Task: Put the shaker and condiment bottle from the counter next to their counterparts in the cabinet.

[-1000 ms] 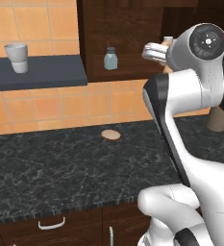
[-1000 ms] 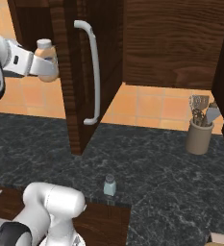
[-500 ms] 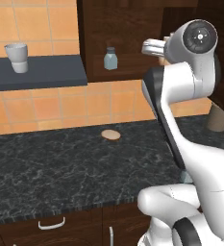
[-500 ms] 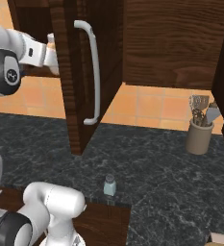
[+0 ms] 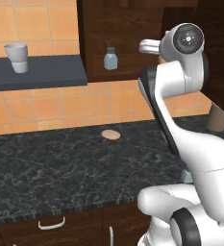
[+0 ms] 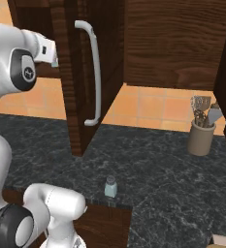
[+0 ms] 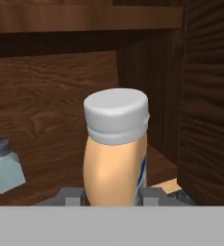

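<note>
Pincer (image 7: 112,194) pinching condiment bottle (image 7: 114,149), held in front of open cabinet (image 7: 51,91) | twin shaker (image 7: 5,166) at 9 o'clock | counter shaker (image 6: 110,186) untouched | risk: bottle tips if released above shelf.

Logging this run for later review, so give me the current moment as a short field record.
claw: shut on bottle, in front of the cabinet
bottle: upright, grey cap up
cabinet: door open, twin shaker inside, left of the bottle in the hand view
shaker: on counter near its front edge
shelf: holds a cup
other: tan disc, utensil holder
</note>
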Robot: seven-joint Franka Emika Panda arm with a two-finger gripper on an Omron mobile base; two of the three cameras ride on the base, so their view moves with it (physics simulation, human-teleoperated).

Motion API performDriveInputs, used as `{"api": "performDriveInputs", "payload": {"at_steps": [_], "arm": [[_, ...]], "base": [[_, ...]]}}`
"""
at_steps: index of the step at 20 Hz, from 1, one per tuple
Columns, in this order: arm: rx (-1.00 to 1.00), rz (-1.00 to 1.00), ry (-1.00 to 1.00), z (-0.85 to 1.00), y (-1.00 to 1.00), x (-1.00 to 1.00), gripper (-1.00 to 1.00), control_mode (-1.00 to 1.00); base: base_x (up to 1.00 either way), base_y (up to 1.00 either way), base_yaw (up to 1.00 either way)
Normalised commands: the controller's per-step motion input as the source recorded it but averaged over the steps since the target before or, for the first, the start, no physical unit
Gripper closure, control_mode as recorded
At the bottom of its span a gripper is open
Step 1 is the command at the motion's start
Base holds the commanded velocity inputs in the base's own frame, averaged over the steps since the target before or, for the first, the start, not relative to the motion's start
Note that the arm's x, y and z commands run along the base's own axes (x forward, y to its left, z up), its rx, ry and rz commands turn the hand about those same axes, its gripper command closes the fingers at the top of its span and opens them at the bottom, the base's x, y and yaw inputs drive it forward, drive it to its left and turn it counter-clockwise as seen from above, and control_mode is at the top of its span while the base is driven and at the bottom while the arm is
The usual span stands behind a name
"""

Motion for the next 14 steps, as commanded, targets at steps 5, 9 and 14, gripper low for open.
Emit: {"api": "performDriveInputs", "payload": {"at_steps": [5, 9, 14], "arm": [[-0.03, 0.0, 0.0, -0.13, -0.06, 0.39, 1.0, -1.0], [-0.03, 0.0, 0.0, -0.19, -0.07, 0.32, 1.0, -1.0], [-0.04, 0.0, -0.04, -0.1, -0.06, 0.17, 1.0, -1.0]], "base": [[0.0, 0.0, 0.0], [0.0, 0.0, 0.0], [0.0, 0.0, 0.0]]}}
